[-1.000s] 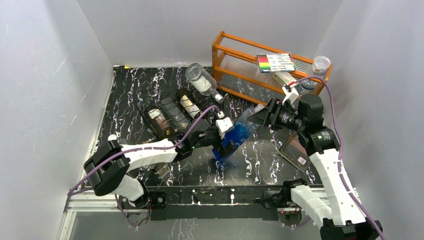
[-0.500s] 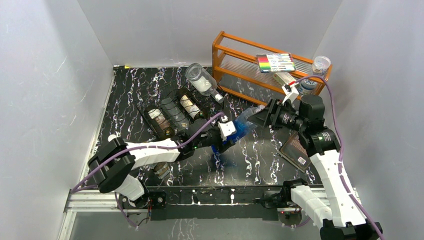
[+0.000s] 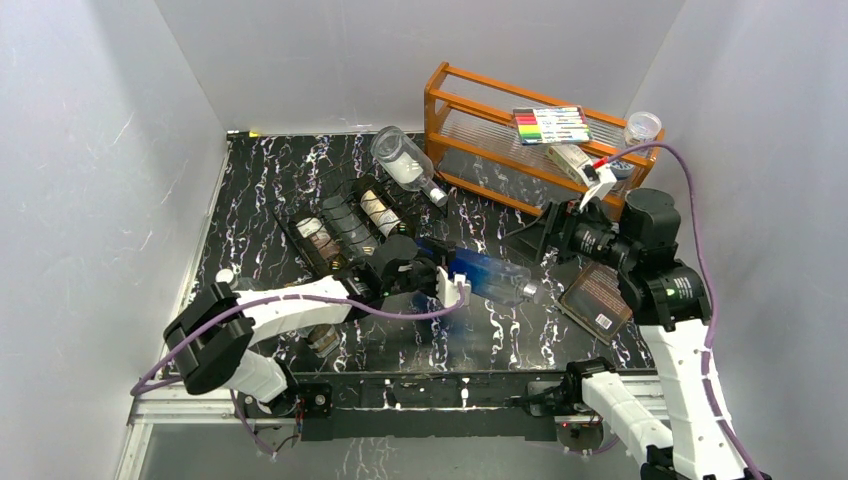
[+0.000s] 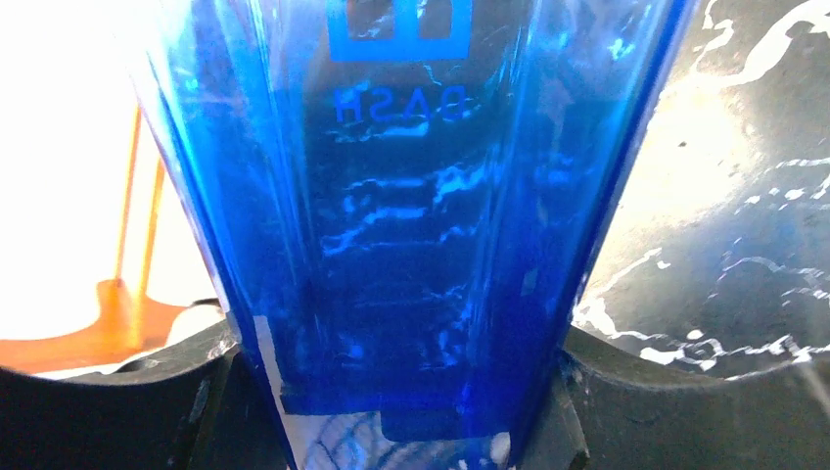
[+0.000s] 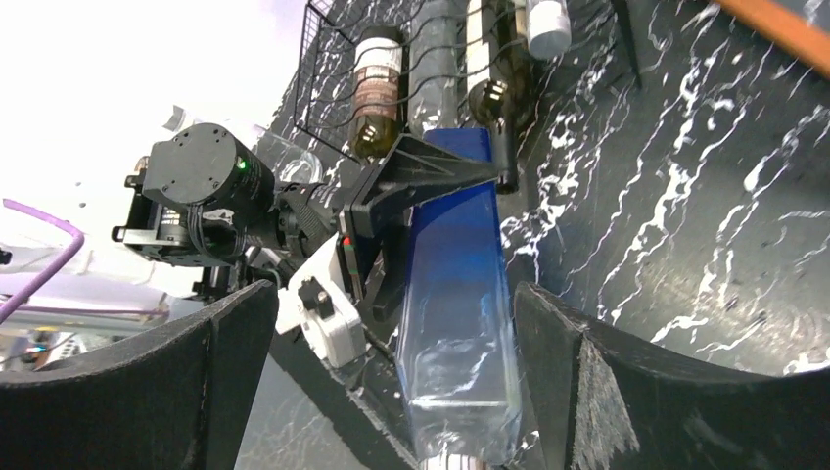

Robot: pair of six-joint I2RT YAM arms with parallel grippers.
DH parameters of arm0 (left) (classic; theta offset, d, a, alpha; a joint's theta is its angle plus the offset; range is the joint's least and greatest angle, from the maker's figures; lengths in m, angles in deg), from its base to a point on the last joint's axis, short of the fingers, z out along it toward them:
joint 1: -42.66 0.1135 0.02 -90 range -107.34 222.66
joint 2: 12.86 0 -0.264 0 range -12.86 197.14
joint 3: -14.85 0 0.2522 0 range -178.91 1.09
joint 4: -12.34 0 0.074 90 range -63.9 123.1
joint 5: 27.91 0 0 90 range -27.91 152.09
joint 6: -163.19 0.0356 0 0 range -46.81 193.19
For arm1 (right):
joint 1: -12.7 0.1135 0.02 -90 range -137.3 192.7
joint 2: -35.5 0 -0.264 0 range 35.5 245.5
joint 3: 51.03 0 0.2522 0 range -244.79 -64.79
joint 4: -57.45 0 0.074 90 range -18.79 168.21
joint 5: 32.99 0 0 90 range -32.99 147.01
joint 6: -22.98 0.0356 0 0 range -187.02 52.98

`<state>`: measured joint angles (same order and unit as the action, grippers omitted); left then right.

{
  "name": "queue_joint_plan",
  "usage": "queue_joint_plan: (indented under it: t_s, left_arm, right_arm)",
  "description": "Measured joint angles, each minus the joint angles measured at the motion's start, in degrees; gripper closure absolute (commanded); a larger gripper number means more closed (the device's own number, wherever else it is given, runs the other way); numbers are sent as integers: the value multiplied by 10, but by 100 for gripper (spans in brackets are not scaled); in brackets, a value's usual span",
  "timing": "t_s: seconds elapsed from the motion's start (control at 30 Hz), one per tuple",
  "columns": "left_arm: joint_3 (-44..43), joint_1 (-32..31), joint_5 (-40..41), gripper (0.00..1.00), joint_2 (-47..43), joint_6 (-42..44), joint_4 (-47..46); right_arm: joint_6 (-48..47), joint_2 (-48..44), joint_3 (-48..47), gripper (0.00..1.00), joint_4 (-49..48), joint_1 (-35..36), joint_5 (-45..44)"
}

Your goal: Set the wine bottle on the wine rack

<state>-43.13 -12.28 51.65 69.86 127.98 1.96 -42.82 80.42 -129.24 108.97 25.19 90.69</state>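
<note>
Above the black marbled table (image 3: 270,180), the left gripper (image 3: 428,276) clamps the blue glass wine bottle (image 3: 490,275), mid-carry, just right of the black wire wine rack (image 3: 340,225). The right gripper (image 3: 532,236) gapes empty. The next move probably calls for the right gripper to take hold of the bottle again.

Right hand (image 3: 522,238) released the wine bottle (image 3: 492,277); left hand (image 3: 443,272) turned it level.

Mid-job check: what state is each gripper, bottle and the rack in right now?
left gripper: shut on the blue wine bottle's base end.
right gripper: open, holding nothing.
blue wine bottle: held roughly level, not yet on the rack.
wine rack: several cradles already hold bottles.
clear bottle: lying tilted beyond the rack, not held.
</note>
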Motion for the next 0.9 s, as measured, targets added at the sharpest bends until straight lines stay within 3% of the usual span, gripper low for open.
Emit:
queue_joint_plan:
  t_s: [0.47, 0.9]
  left_arm:
    - [-9, 0, 7, 88, -46, 231, 19]
    - [-9, 0, 26, 88, -40, 292, 20]
  right_arm:
    - [-48, 34, 10, 9, 33, 0, 23]
    - [-60, 28, 100, 8, 48, 17, 54]
